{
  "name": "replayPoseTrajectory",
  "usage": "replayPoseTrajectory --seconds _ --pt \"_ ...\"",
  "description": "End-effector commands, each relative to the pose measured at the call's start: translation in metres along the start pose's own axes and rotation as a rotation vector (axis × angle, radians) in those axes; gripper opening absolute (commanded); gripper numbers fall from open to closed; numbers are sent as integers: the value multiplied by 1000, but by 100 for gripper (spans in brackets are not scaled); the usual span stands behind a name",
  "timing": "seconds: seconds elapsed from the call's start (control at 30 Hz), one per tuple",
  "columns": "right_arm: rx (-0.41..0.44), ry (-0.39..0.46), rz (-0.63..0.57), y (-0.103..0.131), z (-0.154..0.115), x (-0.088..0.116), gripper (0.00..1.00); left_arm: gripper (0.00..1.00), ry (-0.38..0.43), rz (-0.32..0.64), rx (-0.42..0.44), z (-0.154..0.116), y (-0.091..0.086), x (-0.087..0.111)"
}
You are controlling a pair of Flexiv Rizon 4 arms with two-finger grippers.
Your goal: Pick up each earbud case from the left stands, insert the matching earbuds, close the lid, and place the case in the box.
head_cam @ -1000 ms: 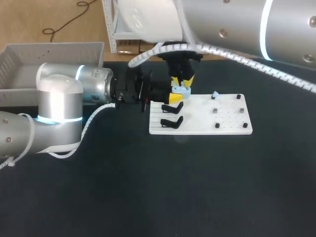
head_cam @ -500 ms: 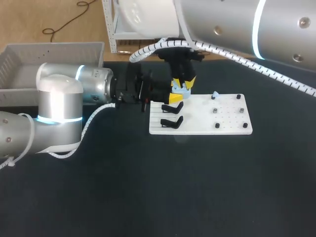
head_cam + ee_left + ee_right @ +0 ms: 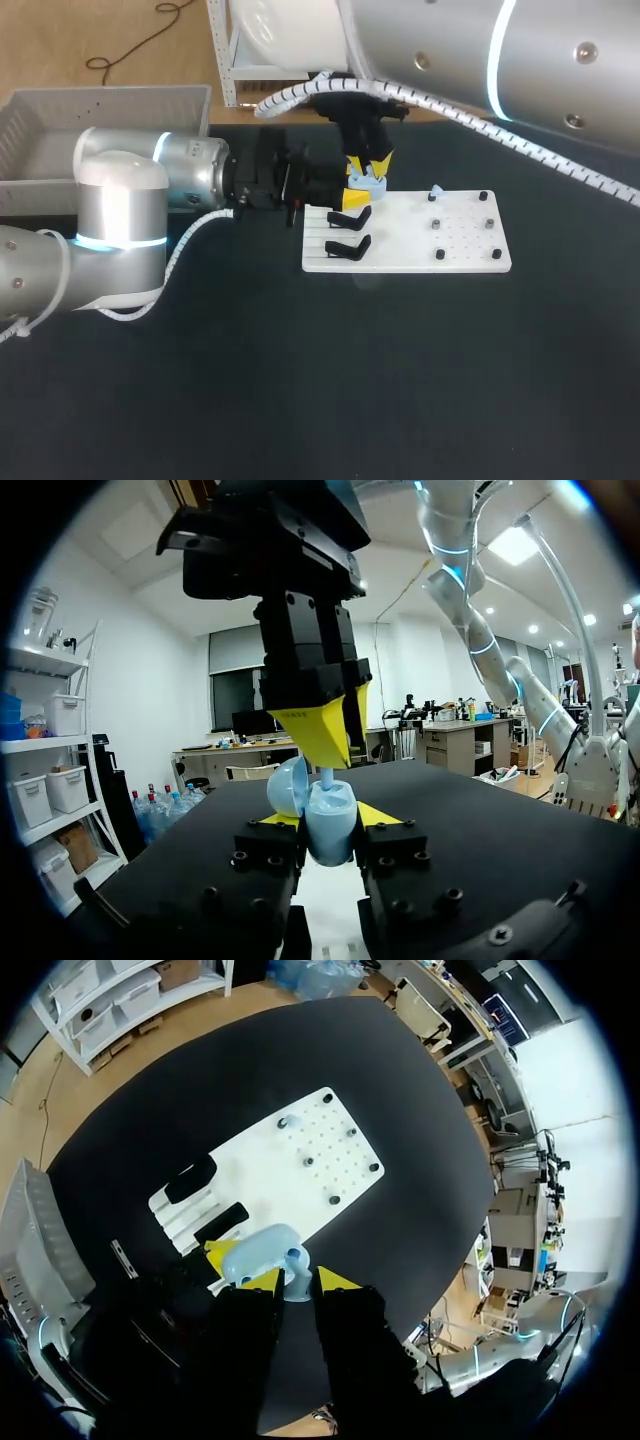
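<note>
by the far edge of a flat white board (image 3: 460, 250), at its left end, holds up a small, smooth, egg-rounded earbud case (image 3: 367, 183) of glossy pale blue plastic, lid tipped open. grips it with the left claw (image 3: 328, 818), yellow tips narrowed onto the case's two sides and touching it. pinches a pale blue earbud (image 3: 325, 776) by its thin stem in the right claw (image 3: 368, 163), fingers close together, the bud's lower end meeting the open case.

reaches in level with the left arm (image 3: 120, 215), a silver tube with a white elbow and a lit cyan ring, black wrist pointing along the desk towards the board. hangs the right arm (image 3: 480, 50) in from the far right, thick and silver, claw pointing straight down onto the case.

carries on the board two long, low black stands (image 3: 348, 215) at the left end, and small dark round pegs (image 3: 437, 225) over a grid of fine holes at the right end. shows a second earbud (image 3: 436, 190), also pale blue, at the board's far edge beside one peg. rests the board on a matte black desk (image 3: 300, 380). places a light grey box (image 3: 60, 110) with perforated walls at the far left, behind the left arm.
</note>
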State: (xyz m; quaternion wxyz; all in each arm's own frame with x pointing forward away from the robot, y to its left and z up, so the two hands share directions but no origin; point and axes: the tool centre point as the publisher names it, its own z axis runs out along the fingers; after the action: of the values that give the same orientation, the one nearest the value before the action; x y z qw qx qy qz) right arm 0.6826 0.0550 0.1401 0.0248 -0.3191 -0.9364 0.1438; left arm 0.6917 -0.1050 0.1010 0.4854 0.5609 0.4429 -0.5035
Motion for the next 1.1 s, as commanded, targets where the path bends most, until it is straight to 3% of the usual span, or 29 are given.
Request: replayPoseTrajectory --seconds 0.03,0.83,0.87,0.93,1.1 --pt "6 5 2 2 1 -2 0 0 0 0 1 0 1 1" --pt "-3 -4 45 2 10 -5 0 0 0 0 1 0 1 1" --pt "-6 -2 46 2 10 -4 1 0 0 0 1 0 1 1" --pt "-10 0 48 2 11 -4 23 0 0 0 1 0 1 1" --pt "-18 2 52 1 11 -3 27 0 0 0 1 0 1 1"
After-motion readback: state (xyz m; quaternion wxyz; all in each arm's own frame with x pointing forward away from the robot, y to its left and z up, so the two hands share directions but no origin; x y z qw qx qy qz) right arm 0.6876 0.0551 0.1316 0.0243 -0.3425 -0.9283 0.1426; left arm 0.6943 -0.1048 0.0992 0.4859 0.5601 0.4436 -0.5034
